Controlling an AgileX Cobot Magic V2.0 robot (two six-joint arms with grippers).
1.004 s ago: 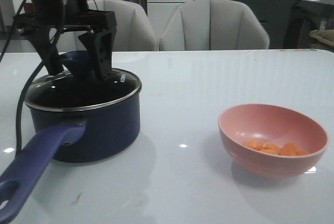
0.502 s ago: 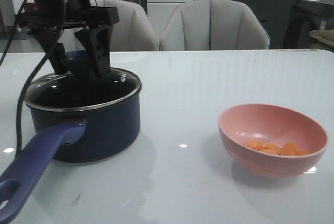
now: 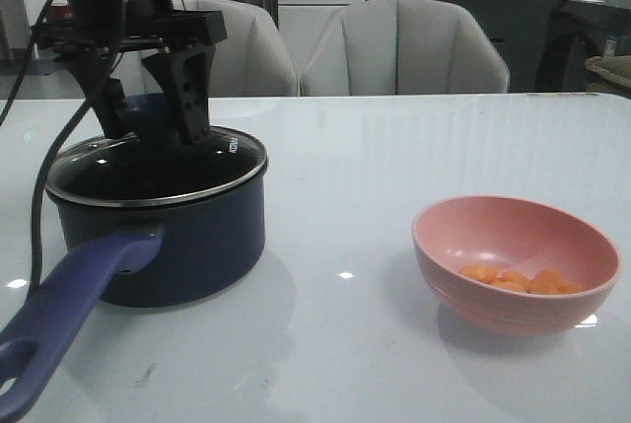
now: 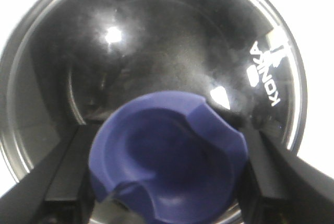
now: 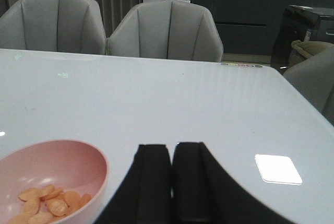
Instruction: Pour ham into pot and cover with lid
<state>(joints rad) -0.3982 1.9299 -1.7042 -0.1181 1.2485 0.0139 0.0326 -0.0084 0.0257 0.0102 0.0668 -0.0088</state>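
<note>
— While the round clear-glass lid [image 3: 158, 172] sits on the dark navy saucepan [image 3: 163, 236] at the table's left, where is the left claw [image 3: 148, 132]?

— Closed in, its fingers [image 4: 60, 174] grip the purple-blue knob [image 4: 168, 156].

— And the orange ham chunks [image 3: 518, 281]?

— Inside the pink round bowl [image 3: 516, 261], well right of the pot. The right claw [image 5: 171, 179] hangs clenched beside it, holding nothing.

You've got a dark navy round saucepan [image 3: 187, 246] with purple-blue handle, clear glass lid [image 4: 156, 51] lettered white, orange-pink ham chunks [image 3: 518, 280] in a pink bowl [image 3: 513, 310].
</note>
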